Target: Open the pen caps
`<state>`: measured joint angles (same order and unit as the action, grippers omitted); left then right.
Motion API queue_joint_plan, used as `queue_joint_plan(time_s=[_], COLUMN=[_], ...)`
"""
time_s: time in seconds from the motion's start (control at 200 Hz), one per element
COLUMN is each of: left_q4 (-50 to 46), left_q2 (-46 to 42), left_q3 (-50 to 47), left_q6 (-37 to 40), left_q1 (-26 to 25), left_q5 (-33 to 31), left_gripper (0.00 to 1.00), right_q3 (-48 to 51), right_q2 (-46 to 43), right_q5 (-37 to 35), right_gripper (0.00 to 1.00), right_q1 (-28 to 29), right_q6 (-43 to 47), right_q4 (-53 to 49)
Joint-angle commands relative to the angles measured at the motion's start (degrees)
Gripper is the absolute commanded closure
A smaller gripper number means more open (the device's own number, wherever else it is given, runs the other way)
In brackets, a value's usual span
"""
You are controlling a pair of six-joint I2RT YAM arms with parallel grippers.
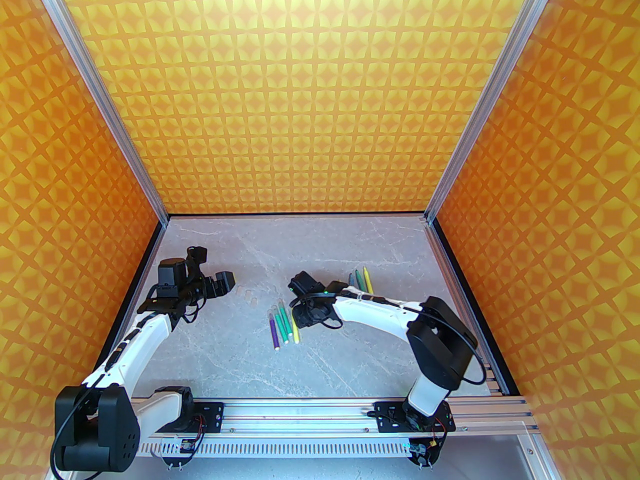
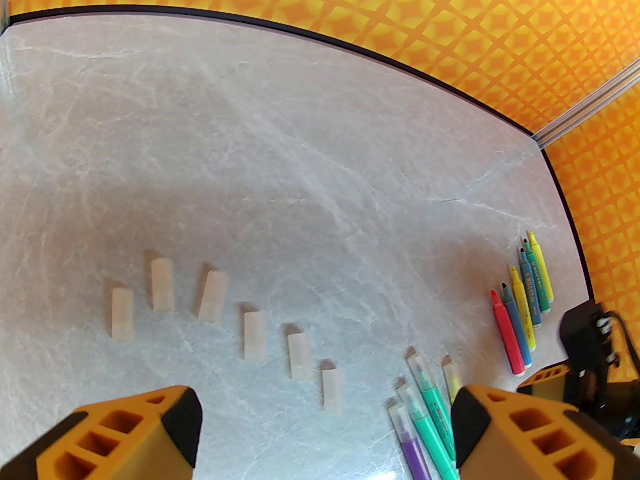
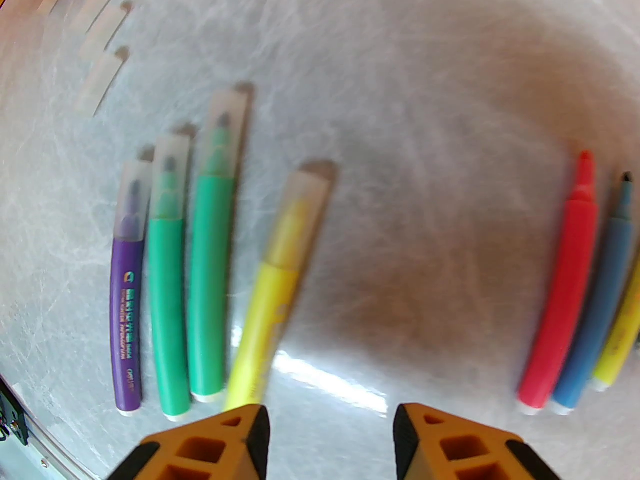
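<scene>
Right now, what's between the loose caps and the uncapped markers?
Four capped markers, purple, two green and yellow, lie side by side on the table between the loose caps and the uncapped markers. The left wrist view shows it.

Right gripper (image 3: 330,440) sits spread, nothing in it. Four capped markers (image 3: 215,248) lie left (purple, green, green, yellow). Loose pen caps (image 3: 100,43) sit top-left, uncapped markers (image 3: 565,288) right.

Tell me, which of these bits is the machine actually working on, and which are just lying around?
Part of the job:
- fitted caps on the purple pen, two green pens and yellow pen
- left hand and right hand, both open and empty

Just lying about:
- six loose caps, already off
- uncapped pens at the right, tips bare
</scene>
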<state>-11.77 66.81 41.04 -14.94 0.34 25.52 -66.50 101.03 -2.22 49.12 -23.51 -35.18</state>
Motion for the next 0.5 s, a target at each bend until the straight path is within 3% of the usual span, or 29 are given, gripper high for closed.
queue_joint_plan(time_s=[0.0, 0.495], left_q4=[2.2, 3.6], left_q2=[0.3, 0.8], left_q3=[-1.2, -1.7], left_q6=[-0.3, 0.0], left_q1=[-0.4, -0.5], left_q5=[1.9, 3.1], left_gripper=[0.13, 0.13], right_q3=[-2.0, -3.8], right_q2=[2.5, 8.0], right_q5=[1.6, 0.5], right_gripper=[0.55, 0.59], right_q1=[1.2, 1.5], right_q6=[-3.0, -4.9], right_q4=[-0.6, 0.2])
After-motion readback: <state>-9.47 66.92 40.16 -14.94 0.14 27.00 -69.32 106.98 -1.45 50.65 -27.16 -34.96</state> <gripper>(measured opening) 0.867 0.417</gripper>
